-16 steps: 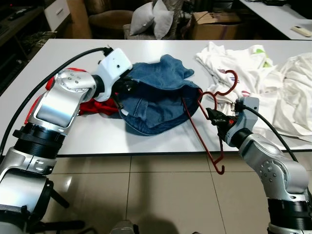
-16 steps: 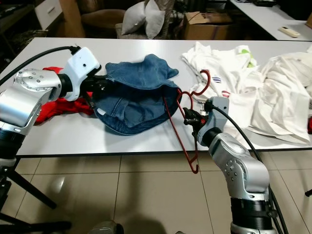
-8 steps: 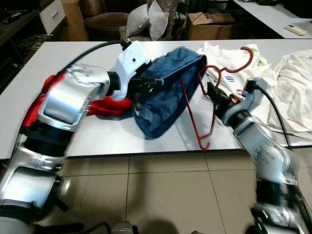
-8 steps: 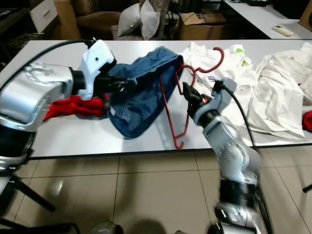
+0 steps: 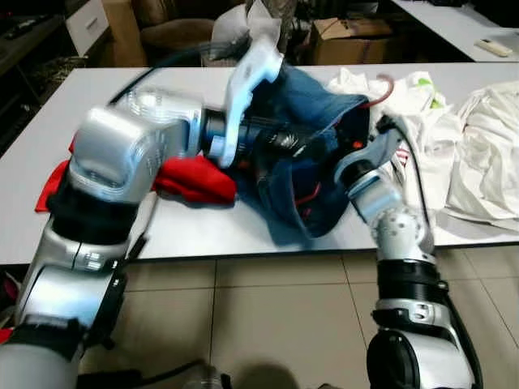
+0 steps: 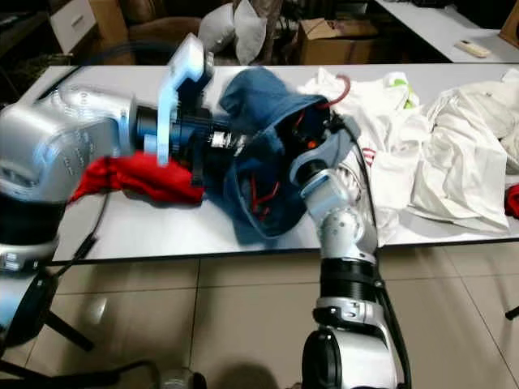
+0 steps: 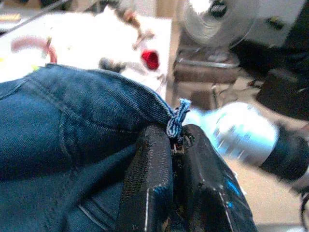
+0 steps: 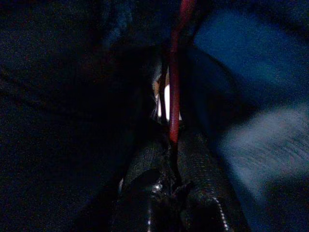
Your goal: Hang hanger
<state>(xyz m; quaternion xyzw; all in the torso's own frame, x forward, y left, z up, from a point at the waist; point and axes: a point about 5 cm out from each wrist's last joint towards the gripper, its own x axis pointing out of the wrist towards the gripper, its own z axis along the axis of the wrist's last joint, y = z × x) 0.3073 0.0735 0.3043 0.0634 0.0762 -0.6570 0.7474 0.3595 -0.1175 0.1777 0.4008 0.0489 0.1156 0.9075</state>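
A blue denim garment [image 5: 318, 101] hangs bunched above the white table [image 5: 113, 89], between my two arms. My left gripper [image 7: 175, 145] is shut on its frayed hem. A thin red hanger [image 8: 175, 82] is mostly buried inside the denim; a red piece [image 6: 258, 197] shows within the folds and its blurred hook [image 6: 340, 81] pokes out above. My right gripper [image 8: 172, 145] is shut on the hanger's rod, deep in the dark cloth. In the eye views my right wrist [image 5: 369, 162] enters the garment from the right.
A red cloth [image 5: 190, 178] lies on the table under my left arm. White clothes [image 5: 478, 138] are heaped on the right side. The table's front edge [image 5: 203, 253] runs just before me, with tiled floor [image 5: 268, 324] below. Cushions and a cardboard box [image 5: 345, 40] stand behind.
The denim has been drawn over the hanger, which hung in the open before. Both arms have come closer together and risen. The view has barely shifted.
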